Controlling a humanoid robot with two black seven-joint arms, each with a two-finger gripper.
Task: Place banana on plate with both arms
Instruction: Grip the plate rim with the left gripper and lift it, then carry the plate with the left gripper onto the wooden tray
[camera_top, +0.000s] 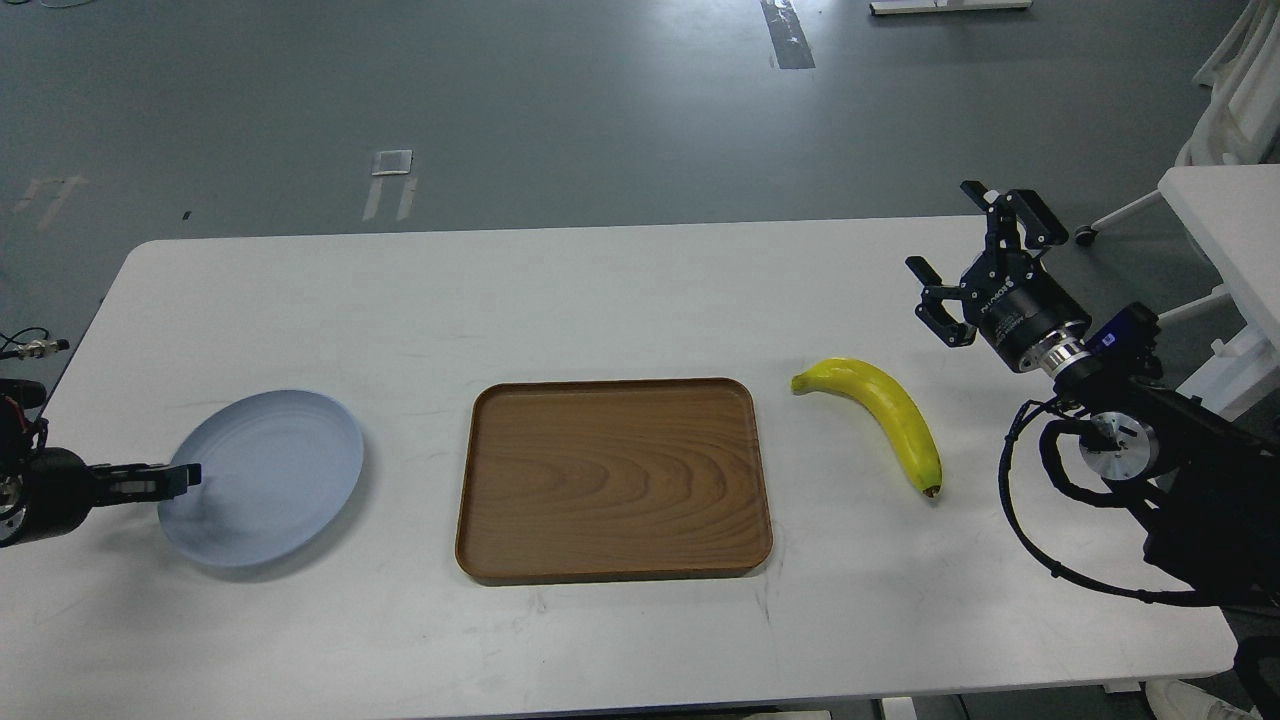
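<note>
The tray (613, 478) sat in the middle of the white tabletop (600, 300). Left of the tray, the plate (265, 475) was tilted, its left rim pinched in the closed jaws of the left gripper (180, 476). Right of the tray, apart from it, lay the banana (885, 415), stem end toward the tray, dark tip nearer the front edge. Farther right of the banana, the right gripper (975, 262) hovered with its jaws spread wide and holding nothing.

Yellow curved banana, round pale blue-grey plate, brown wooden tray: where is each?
Yellow curved banana (886, 405), head view: middle of its body.
Round pale blue-grey plate (300, 420), head view: bare far rim.
Brown rectangular wooden tray (612, 480), head view: bare floor centre.
</note>
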